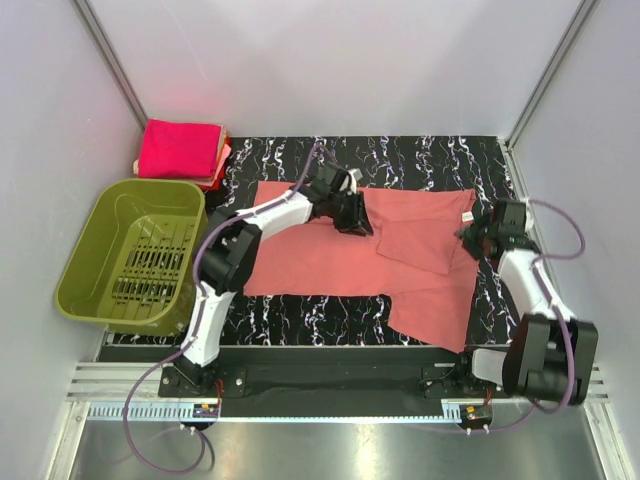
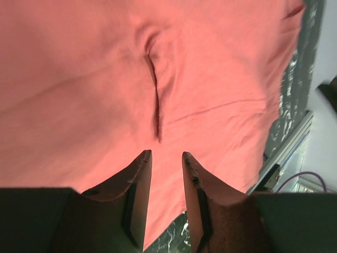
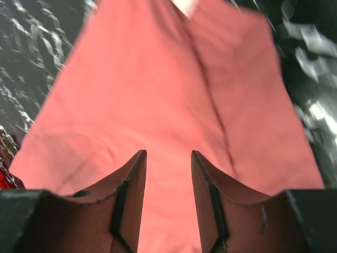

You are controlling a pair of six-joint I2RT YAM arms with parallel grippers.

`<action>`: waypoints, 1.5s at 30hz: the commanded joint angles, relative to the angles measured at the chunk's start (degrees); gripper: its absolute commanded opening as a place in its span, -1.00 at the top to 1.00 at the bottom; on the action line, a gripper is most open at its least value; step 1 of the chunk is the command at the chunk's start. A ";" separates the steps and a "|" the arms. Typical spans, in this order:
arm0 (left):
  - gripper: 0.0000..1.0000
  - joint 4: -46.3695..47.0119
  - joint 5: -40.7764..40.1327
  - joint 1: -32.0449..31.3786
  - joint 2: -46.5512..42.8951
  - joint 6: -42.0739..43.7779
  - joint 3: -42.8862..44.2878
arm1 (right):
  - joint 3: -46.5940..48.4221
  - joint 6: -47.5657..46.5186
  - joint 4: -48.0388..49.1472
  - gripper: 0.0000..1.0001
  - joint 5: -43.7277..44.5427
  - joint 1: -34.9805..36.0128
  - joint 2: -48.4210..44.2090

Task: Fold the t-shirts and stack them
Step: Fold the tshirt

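A large salmon-coral t-shirt (image 1: 310,255) lies spread on the black marbled mat (image 1: 420,160), with its right part folded over into a flap and a sleeve hanging toward the front right. My left gripper (image 1: 352,212) hovers open over the shirt's upper middle; in the left wrist view (image 2: 166,154) only the cloth (image 2: 79,79) and a crease show between the jaws. My right gripper (image 1: 470,235) is open at the shirt's right edge, over the cloth (image 3: 158,95) in the right wrist view (image 3: 168,153). Folded magenta-pink t-shirts (image 1: 180,150) are stacked at the back left.
An olive-green plastic basket (image 1: 135,255) stands left of the mat. White walls close in the back and sides. A metal rail (image 1: 330,385) runs along the front by the arm bases. A white tag (image 1: 467,216) shows on the shirt near my right gripper.
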 commanded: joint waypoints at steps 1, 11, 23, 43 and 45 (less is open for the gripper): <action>0.31 -0.68 -1.73 4.77 -4.99 3.02 4.07 | 10.82 -9.83 -2.09 0.07 -1.92 -1.22 8.74; 0.26 -1.47 -0.15 16.02 3.61 4.69 11.63 | 29.81 -23.46 3.16 0.00 -15.55 -7.54 33.80; 0.25 -1.65 1.52 21.92 13.20 4.07 18.58 | 44.05 -27.95 5.54 0.14 -26.89 -10.72 48.49; 0.25 -0.68 1.69 23.24 15.05 3.29 19.02 | 52.67 -31.03 5.01 0.24 -34.45 -12.92 57.20; 0.25 -0.59 1.87 23.24 15.40 2.76 19.02 | 52.85 -30.85 5.27 0.33 -34.63 -13.09 57.46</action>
